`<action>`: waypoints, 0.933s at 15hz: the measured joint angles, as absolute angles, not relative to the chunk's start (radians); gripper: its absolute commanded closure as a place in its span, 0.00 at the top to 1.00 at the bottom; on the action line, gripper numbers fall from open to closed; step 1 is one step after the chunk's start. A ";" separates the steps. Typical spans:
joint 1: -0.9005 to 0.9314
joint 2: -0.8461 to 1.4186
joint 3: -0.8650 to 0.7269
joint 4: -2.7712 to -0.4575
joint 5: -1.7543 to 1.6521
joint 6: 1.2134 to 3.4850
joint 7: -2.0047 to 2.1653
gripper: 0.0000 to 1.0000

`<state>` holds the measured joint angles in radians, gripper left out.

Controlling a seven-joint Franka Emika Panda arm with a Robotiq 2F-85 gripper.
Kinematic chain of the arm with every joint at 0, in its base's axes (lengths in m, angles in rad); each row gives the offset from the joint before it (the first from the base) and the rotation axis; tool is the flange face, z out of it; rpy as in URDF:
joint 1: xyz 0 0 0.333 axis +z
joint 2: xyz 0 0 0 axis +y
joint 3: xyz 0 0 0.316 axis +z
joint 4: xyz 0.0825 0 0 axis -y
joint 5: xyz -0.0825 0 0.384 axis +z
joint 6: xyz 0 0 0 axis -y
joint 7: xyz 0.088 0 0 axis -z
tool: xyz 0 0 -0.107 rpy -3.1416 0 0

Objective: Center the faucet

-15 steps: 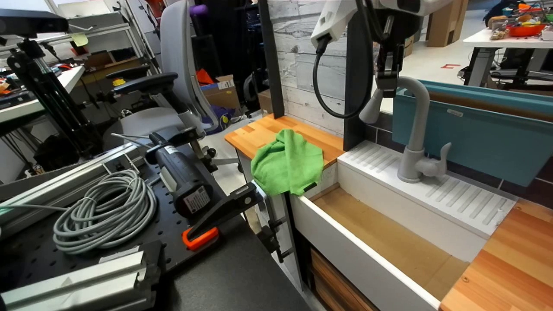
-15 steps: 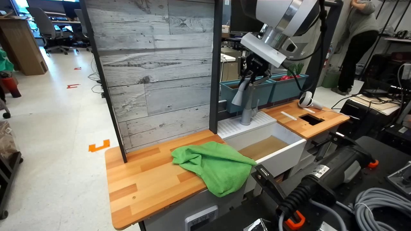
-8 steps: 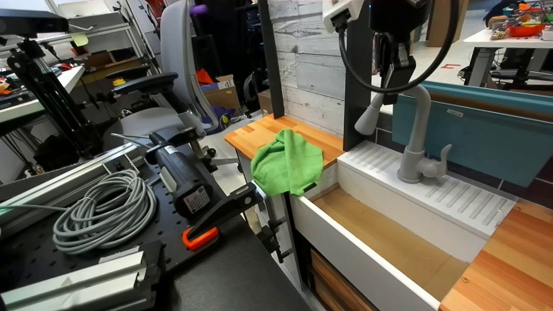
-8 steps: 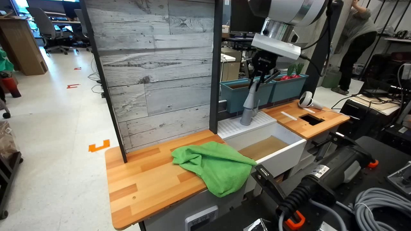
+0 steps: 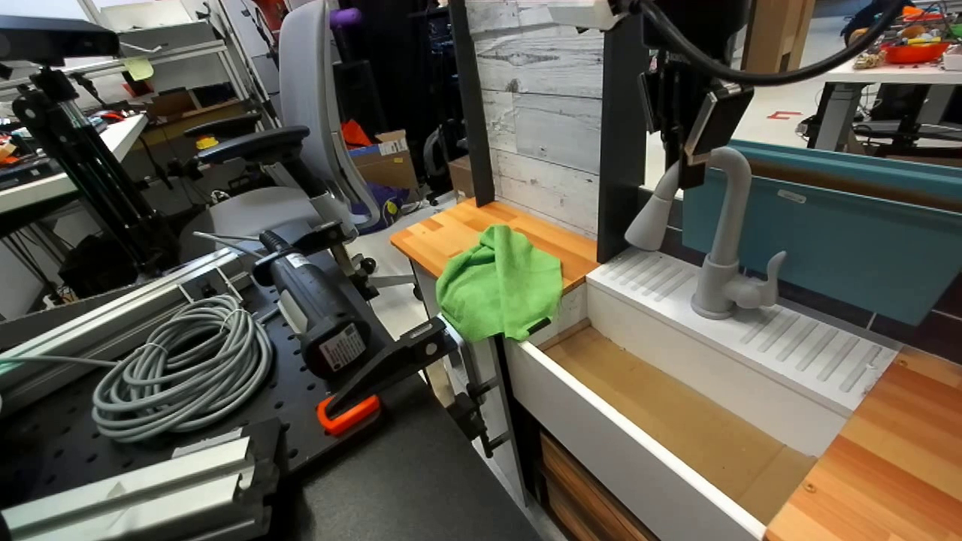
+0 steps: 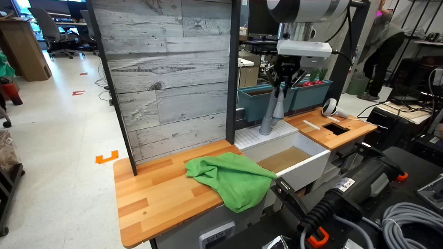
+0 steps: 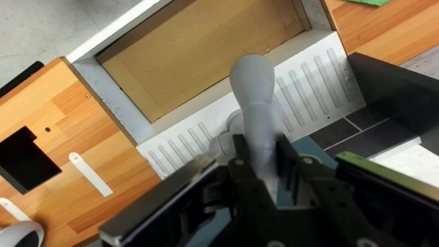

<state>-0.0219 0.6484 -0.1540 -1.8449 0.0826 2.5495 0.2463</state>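
The matte grey faucet [image 5: 729, 218] stands upright behind the basin of the white sink [image 5: 639, 443], and it also shows in an exterior view [image 6: 266, 119]. Its side lever [image 5: 770, 282] is at the base. My gripper [image 6: 280, 92] is around the spout near its curved top, with one finger on each side. In the wrist view the gripper [image 7: 260, 139] is shut on the spout, and the flared spout head [image 7: 253, 79] points over the ribbed ledge toward the basin. The contact area is blurred and dark.
Teal planters [image 5: 827, 233] stand right behind the faucet. A black post [image 6: 232, 69] and a grey wood panel [image 6: 169, 76] rise beside the sink. A green cloth [image 6: 235, 180] lies on the wooden counter [image 6: 155, 193]. A black tool [image 5: 316, 308] lies in front.
The spout has swung round with my gripper on it; in an exterior view its head moved from left of the stem to right of it. The wrist has turned too. The faucet base stayed put.
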 measured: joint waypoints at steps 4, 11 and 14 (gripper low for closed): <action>-0.047 0.647 -0.142 -1.845 0.061 2.545 0.079 0.06; -0.126 0.643 -0.085 -1.843 0.056 2.535 -0.142 0.51; -0.123 0.603 -0.094 -1.881 0.021 2.508 -0.141 0.71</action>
<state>-0.1229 0.6027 -0.0935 -1.8807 0.0211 2.5078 -0.1409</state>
